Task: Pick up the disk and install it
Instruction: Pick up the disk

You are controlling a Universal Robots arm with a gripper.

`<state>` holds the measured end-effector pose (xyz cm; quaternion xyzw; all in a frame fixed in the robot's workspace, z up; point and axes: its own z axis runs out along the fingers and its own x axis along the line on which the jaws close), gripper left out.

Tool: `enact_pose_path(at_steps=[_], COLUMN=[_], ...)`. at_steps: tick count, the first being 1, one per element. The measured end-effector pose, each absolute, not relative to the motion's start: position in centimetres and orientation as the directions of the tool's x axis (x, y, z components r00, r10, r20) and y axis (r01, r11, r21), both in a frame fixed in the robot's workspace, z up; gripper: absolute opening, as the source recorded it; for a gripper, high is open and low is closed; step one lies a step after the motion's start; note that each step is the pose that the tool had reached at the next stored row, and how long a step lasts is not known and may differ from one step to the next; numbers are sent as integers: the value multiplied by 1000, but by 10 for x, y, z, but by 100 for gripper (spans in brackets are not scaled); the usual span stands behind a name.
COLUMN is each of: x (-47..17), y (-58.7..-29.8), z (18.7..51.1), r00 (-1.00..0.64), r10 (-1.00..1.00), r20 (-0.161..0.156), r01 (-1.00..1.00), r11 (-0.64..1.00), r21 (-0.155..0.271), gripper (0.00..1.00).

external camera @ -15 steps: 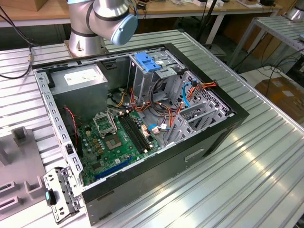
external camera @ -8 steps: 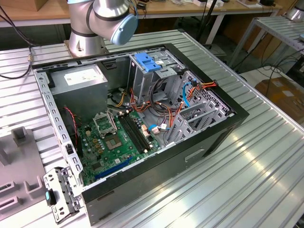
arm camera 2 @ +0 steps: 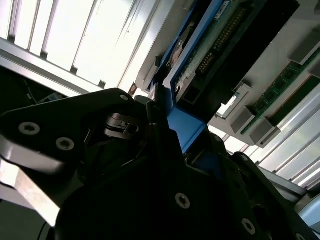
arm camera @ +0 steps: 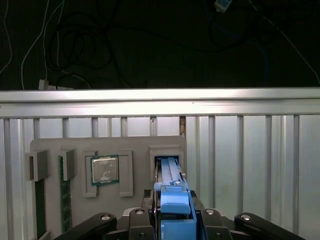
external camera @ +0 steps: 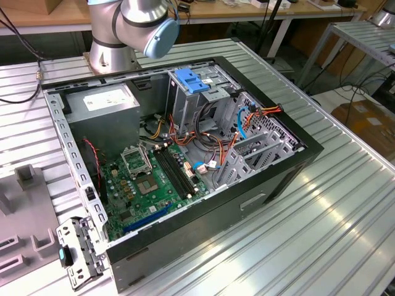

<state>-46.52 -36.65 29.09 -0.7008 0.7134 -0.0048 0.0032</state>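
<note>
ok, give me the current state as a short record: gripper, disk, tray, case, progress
gripper: down at the disk, over the tray
disk: on edge in a tray slot, blue rail uppermost; circuit-board side shows in the second wrist view
tray: grey, also holds a processor chip and memory sticks
case: open on the ribbed metal table, motherboard exposed
drive cage: upright in the case, blue latch on top
progress: disk not yet installed
</note>
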Motion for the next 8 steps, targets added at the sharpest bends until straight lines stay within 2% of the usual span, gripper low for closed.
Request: enact_pose_path(at_steps=[3, 8], x=[-465, -465], y=[-366, -366], z=[291, 323], r00=[-18, -18], r10=[-1000, -1000], r20=[2, 2], r01=[-1000, -1000], r11=[18, 18], r21=[-12, -11], gripper=[37, 37])
